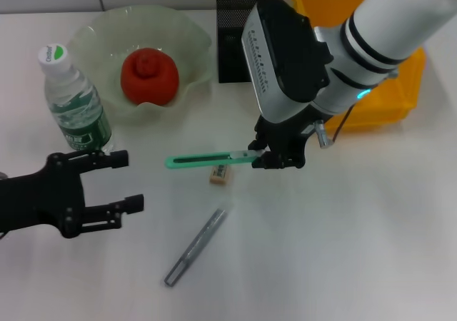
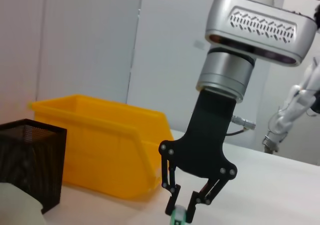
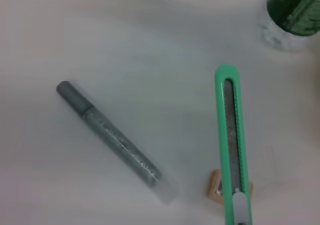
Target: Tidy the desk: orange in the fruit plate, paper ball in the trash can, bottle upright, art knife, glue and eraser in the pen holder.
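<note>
Just above the eraser point(image 1: 221, 174), the right gripper point(image 1: 272, 156) pinched 1 end of the green art knife point(image 1: 211, 160), which stretched level away from its fingers. Nearer the robot than the eraser lay the glue pen point(image 1: 196, 245), apart from it. Left of the eraser, the left gripper point(image 1: 120, 182) hung spread and empty beside the upright bottle point(image 1: 73, 100).

right tool point(image 1: 261, 155) clamped, left tool point(image 1: 127, 181) open
</note>
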You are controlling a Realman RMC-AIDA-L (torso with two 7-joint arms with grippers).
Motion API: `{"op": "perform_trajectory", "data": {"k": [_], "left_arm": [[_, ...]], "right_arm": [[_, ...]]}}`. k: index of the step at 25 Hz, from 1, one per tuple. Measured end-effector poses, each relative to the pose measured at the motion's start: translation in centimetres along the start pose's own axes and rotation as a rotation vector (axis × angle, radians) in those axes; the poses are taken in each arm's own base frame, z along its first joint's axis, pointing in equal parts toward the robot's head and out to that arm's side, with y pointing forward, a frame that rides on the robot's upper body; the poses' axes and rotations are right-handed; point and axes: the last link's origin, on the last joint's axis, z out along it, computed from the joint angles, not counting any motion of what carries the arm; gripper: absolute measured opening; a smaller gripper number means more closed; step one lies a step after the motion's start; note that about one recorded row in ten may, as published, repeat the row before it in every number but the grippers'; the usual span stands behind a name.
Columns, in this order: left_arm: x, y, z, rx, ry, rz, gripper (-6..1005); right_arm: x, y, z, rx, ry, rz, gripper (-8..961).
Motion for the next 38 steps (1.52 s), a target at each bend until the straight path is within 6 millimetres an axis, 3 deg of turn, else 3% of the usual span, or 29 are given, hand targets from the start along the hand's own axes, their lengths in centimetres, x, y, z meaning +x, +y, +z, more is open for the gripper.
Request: {"op": "perform_trajectory", "data": {"k": [7, 15, 38], "left_arm": [[-0.2, -0.1, 2.5, -0.031, -0.041, -0.012, 749], [-0.5, 0.1, 3.6, -0.032, -0.043, -0.015, 746], [-1.1, -0.2, 6.7, -0.052, -0.073, 0.063, 739]], "right_arm": [[0.5, 1.0, -0.7, -0.024, -0.006, 0.008, 180], [1.0, 2.5, -1.2, -0.05, -0.019, -0.009, 180], [1.3, 2.7, -1.1, -0.058, -0.028, -0.008, 180]]}}
